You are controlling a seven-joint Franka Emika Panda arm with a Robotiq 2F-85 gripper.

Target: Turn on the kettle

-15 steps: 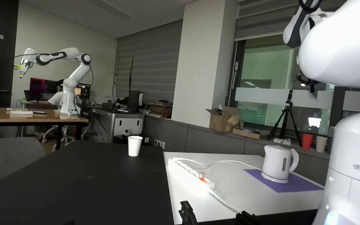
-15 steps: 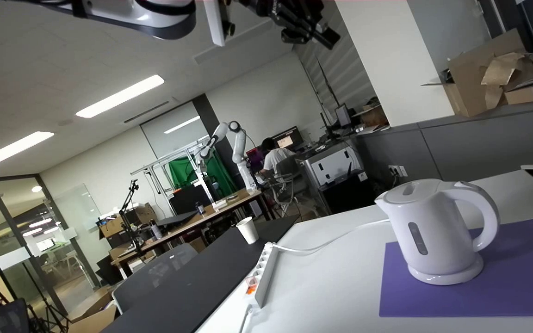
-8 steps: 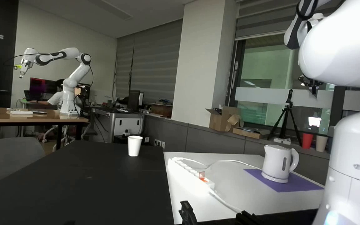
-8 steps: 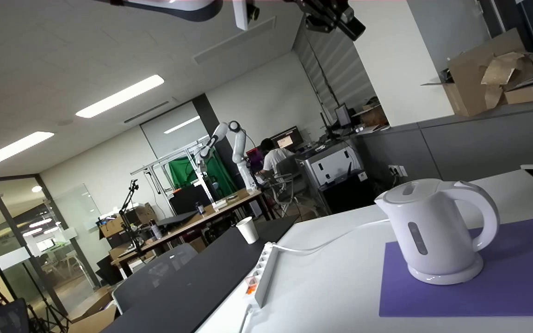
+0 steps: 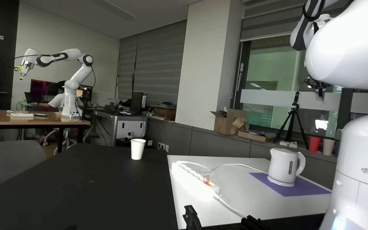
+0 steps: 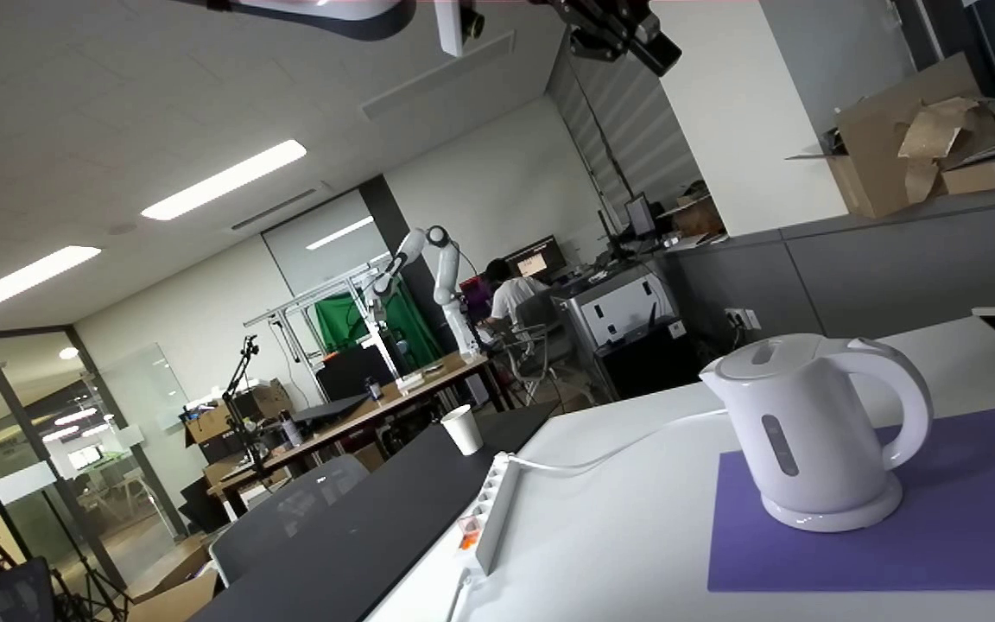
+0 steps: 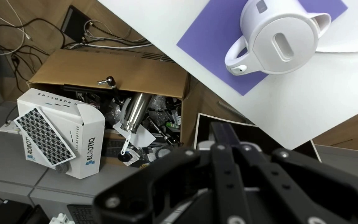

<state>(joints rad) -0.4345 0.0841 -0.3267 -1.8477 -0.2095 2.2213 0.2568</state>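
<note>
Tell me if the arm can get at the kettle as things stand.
Probably yes: the gripper is shut and empty, and nothing visible stands between it and the kettle.

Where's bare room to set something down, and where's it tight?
Free: white tabletop bordered by the power strip, white cord and purple mat; its corner below mat and kettle in the wrist view; black tabletop between gray chair and white tabletop, except at the paper cup. Tight: the kettle's spout side, where the cord runs to the strip.
</note>
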